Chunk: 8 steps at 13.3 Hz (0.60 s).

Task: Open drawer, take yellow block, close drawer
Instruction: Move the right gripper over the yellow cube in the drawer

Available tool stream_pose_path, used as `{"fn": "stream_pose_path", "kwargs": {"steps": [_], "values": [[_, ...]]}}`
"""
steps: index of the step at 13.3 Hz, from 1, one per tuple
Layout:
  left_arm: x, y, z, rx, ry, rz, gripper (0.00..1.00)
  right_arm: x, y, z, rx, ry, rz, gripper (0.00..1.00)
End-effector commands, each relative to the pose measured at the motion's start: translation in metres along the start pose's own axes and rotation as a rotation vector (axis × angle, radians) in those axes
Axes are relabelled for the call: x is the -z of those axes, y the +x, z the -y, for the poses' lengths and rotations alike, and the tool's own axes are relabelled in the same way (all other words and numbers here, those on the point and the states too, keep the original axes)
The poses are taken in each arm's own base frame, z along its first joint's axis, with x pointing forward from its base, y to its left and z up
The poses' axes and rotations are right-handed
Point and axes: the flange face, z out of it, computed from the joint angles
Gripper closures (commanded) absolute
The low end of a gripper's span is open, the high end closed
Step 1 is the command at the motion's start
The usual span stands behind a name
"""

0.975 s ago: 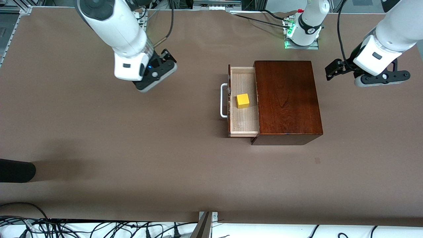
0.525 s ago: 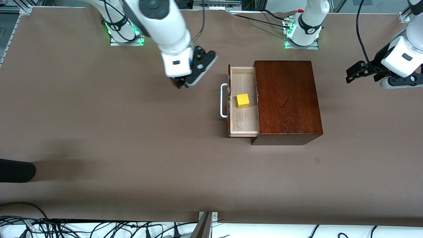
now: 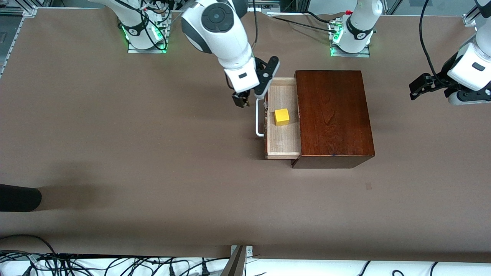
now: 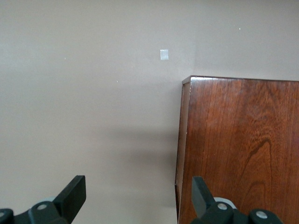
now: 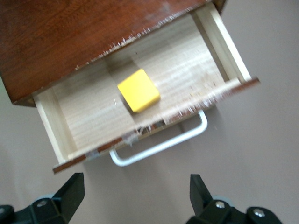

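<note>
The reddish-brown wooden box stands mid-table with its drawer pulled open toward the right arm's end. The white handle shows on the drawer's front. A yellow block lies on the pale drawer floor, and the right wrist view shows this yellow block inside the drawer. My right gripper hangs open and empty over the table just outside the handle. My left gripper waits open and empty, high over the table beside the box.
A dark rounded object pokes in at the table's edge toward the right arm's end. Cables run along the edge nearest the front camera. A small pale patch marks the table near the box.
My right arm has swung from its end of the table across to the drawer's handle. My left arm has drawn away from the box toward its own end.
</note>
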Motion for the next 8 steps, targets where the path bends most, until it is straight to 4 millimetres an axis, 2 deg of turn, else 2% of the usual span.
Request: {"fn": "stream_pose_path", "kwargs": {"steps": [1,7,8], "values": [[0.003,0.014,0.002,-0.021,0.008,-0.003,0.00,-0.019,0.035,0.007,0.085,-0.027,-0.025,0.00],[0.003,0.014,0.002,-0.015,0.007,-0.003,0.00,-0.074,0.063,0.031,0.193,-0.099,0.010,0.00],[0.003,0.014,0.002,-0.015,0.007,-0.003,0.00,-0.081,0.066,0.028,0.207,-0.113,0.013,0.00]]}}
